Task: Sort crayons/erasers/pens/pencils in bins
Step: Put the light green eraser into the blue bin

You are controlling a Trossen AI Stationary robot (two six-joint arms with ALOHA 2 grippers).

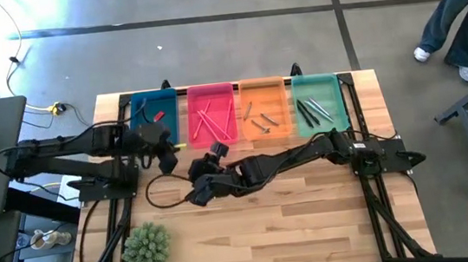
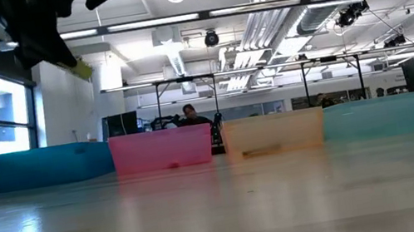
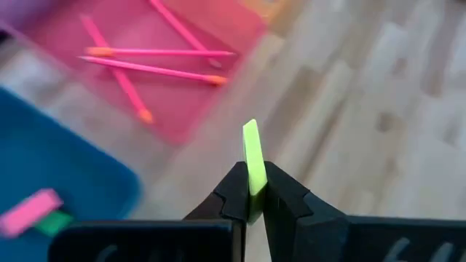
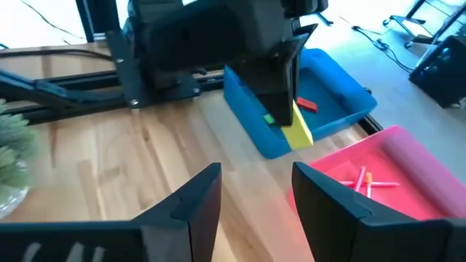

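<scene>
My left gripper (image 3: 253,182) is shut on a yellow eraser (image 3: 251,156) above the wood just on the near side of the blue bin (image 1: 152,113). In the high view this gripper (image 1: 169,155) is beside that bin's near right corner. A pink eraser (image 3: 29,211) and a green eraser (image 3: 54,222) lie in the blue bin. The pink bin (image 1: 212,114) holds long pink sticks. The orange bin (image 1: 264,109) holds short sticks, and the teal bin (image 1: 318,103) holds dark sticks. My right gripper (image 4: 255,196) is open and empty over the table's middle left (image 1: 195,194). My left gripper pinches the yellow eraser by one end (image 3: 253,196) between its two fingers, on the eraser's flat faces. The fingers point down, and the rest of the eraser (image 4: 298,131) sticks out below the fingertips. The eraser is lifted clear of the table and the bins.
The four bins stand in a row along the table's far edge. A green spiky plant (image 1: 146,245) sits at the near left corner. My right arm (image 1: 306,154) reaches across the table's middle. A person's legs (image 1: 457,11) show off the far right.
</scene>
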